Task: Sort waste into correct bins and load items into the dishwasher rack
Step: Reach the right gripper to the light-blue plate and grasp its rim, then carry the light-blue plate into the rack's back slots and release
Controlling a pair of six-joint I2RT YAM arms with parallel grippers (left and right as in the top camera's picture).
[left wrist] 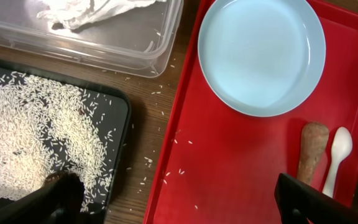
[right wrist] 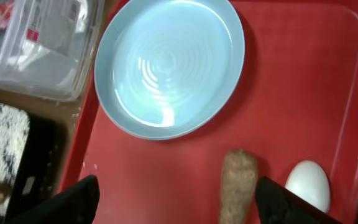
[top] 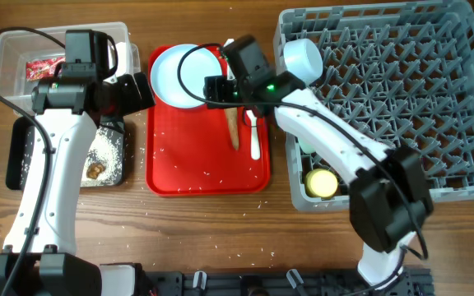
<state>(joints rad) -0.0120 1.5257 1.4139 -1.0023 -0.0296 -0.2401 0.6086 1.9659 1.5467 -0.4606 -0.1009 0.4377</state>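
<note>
Stick point(right wrist: 238, 183) near wide-open right hand point(right wrist: 179, 199)

A flat red tray point(top: 208, 164) lies near the middle of a wooden table point(top: 220, 234), its long sides running from the near edge towards the far edge. It is rectangular, with rounded corners and a low raised rim all the way round. Its plastic is glossy and shows soft reflections in the right wrist view. A narrow strip of bare wood shows just beside its left rim in the left wrist view. The table top is mid-brown, with the grain running left to right in the overhead view. A black rail point(top: 245, 284) runs along the table's near edge, carrying several dark brackets whose detail is too small to tell
</note>
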